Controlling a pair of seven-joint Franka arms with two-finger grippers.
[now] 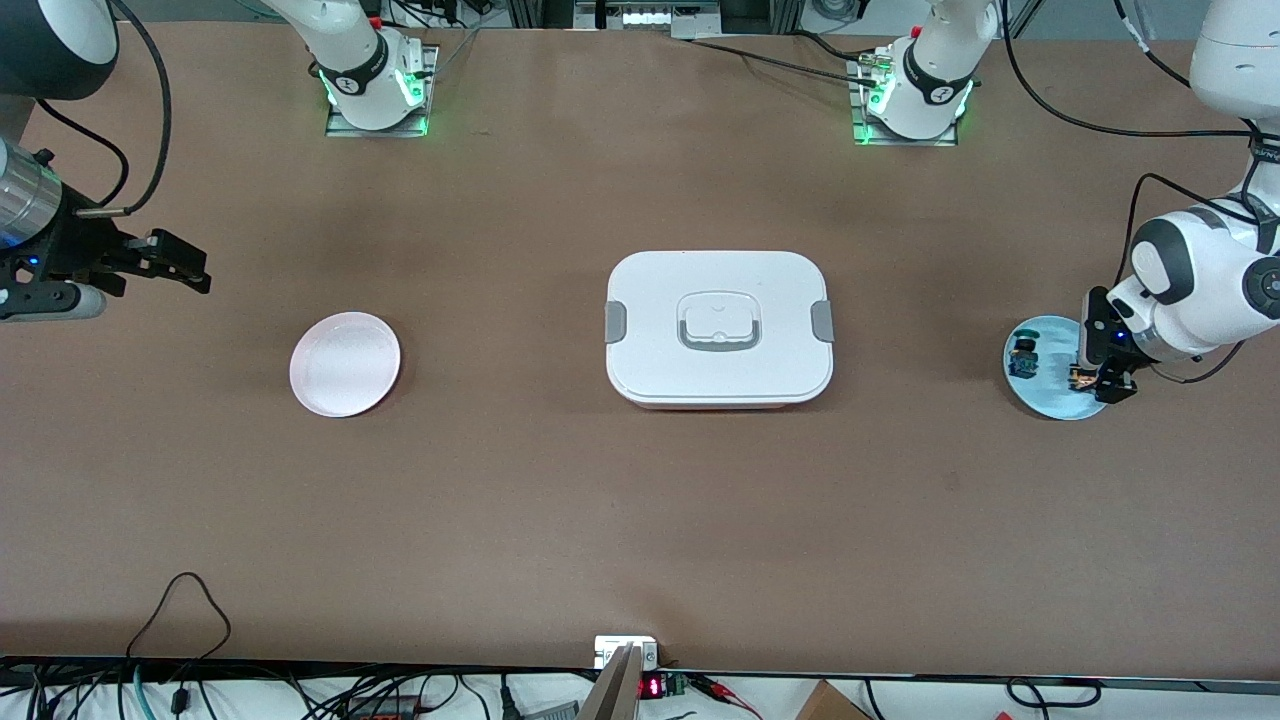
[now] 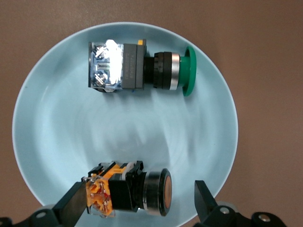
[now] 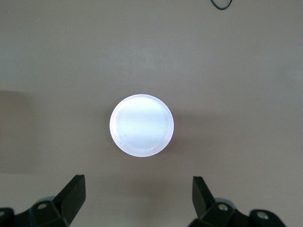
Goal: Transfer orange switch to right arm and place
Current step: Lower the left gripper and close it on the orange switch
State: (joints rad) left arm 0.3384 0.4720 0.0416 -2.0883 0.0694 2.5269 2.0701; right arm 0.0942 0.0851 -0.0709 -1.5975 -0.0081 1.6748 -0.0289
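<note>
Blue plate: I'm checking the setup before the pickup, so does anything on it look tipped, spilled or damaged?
Nothing stands out. The orange switch and the green-and-blue switch both lie on their sides, apart, on the blue plate. The open left claw straddles the orange one.

A brown table (image 1: 560,500) carried three things in a row; a pink plate (image 1: 345,364) lay toward the right arm's end; a white lidded box (image 1: 719,328) with grey clips sat in the middle; a blue plate (image 1: 1045,400) lay toward the left arm's end; the arm bases (image 1: 378,95) stood along one edge.
</note>
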